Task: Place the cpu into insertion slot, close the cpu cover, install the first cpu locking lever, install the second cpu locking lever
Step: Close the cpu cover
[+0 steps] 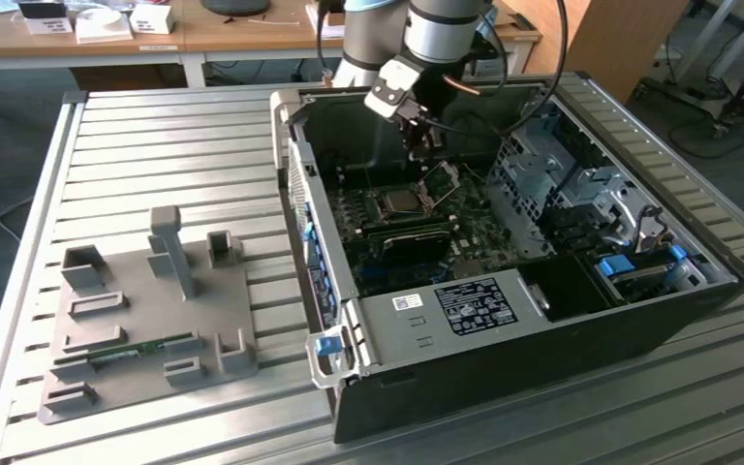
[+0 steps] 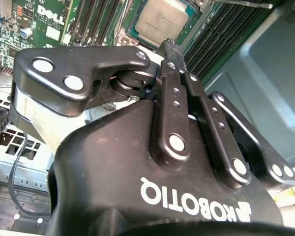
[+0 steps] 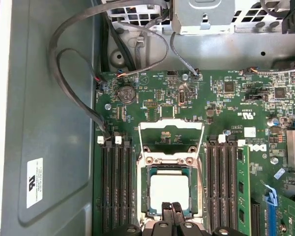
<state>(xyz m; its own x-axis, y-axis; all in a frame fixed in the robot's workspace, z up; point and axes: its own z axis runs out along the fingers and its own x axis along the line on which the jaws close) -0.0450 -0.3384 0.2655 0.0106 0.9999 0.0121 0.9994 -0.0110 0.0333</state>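
My black gripper (image 3: 171, 211), fingers pressed together on nothing, hangs at the edge of the pale silvery square cpu (image 3: 169, 189), which lies in the silver-rimmed insertion slot (image 3: 148, 194); the hinged metal cpu cover (image 3: 171, 126) is open

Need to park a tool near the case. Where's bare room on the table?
The slatted table is bare on the exterior view's left of the computer case, beyond the grey fixture plate, and in the strip between plate and case. Inside the case it is crowded: memory slots flank the cpu, and the end effector hangs at its edge.
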